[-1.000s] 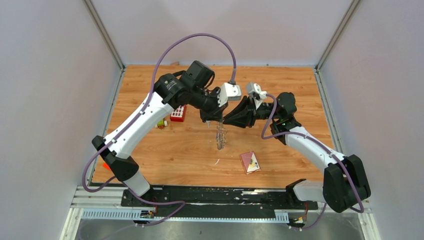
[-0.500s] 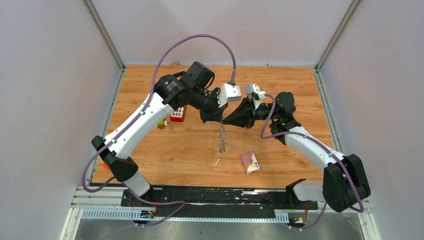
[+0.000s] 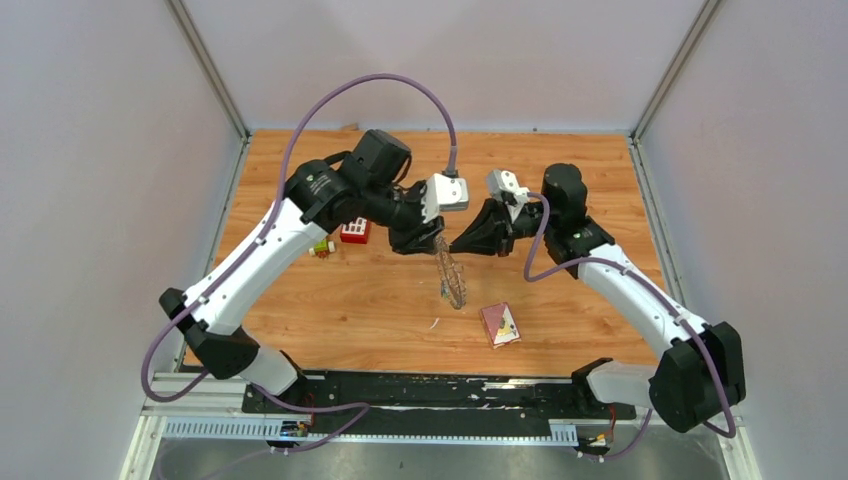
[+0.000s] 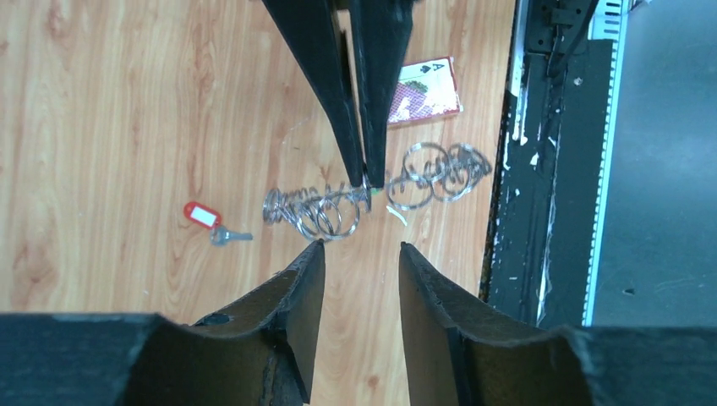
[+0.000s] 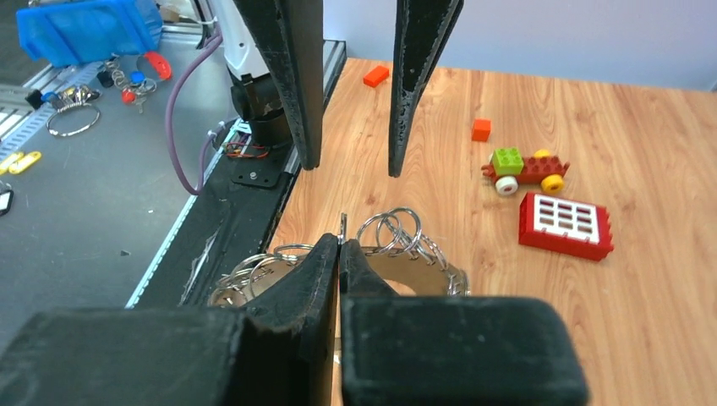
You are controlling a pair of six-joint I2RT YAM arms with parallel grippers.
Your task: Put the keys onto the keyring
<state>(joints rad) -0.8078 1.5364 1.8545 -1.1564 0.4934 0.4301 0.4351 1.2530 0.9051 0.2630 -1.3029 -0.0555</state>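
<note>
The keyring [image 3: 452, 280] hangs over the table's middle, a grey ring fringed with small wire loops. My right gripper [image 3: 456, 244] is shut on its top edge; in the right wrist view the fingers [image 5: 340, 244] pinch the rim with the ring [image 5: 423, 272] behind them. My left gripper [image 3: 428, 240] faces it, open and empty; in the left wrist view its tips [image 4: 359, 247] stand just short of the loops [image 4: 325, 216]. One key with a red tag [image 4: 203, 215] lies on the wood beside the ring. The other keys lie off the table.
A maroon playing card [image 3: 500, 324] lies near the front. A red block with white squares [image 3: 354, 232] and a small brick car [image 3: 322, 246] sit under the left arm. Two orange bricks [image 5: 481, 128] lie on the wood. Spare rings and a blue box [image 5: 89, 30] lie off the table.
The left arm has drawn back slightly to the left and the right gripper has turned a little. The keyring has shifted slightly right and toward the front, now hanging tilted from the right gripper.
</note>
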